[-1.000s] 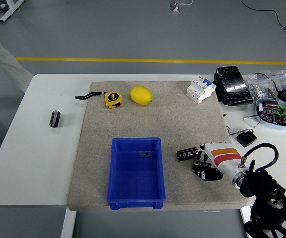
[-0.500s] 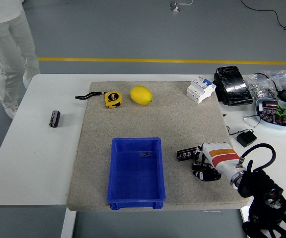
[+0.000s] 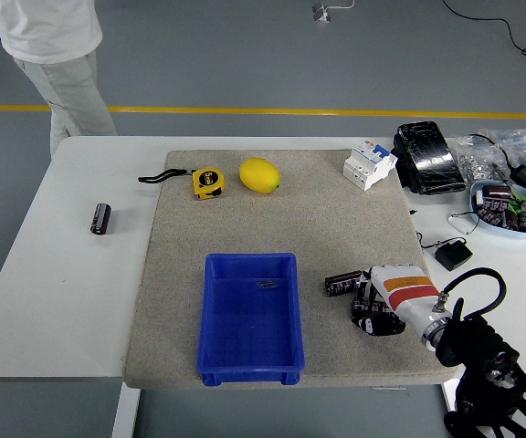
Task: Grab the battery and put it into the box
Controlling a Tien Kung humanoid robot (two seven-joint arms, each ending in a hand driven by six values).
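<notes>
Nothing placed yet: blue box sits empty on the mat. Right hand rests beside the battery, fingers curled, apparently not gripping. Pickup and transfer into the box remain.

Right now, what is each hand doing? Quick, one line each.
Left hand: not in view.
Right hand: fingers curled, beside the battery on the mat; it holds nothing.
</notes>
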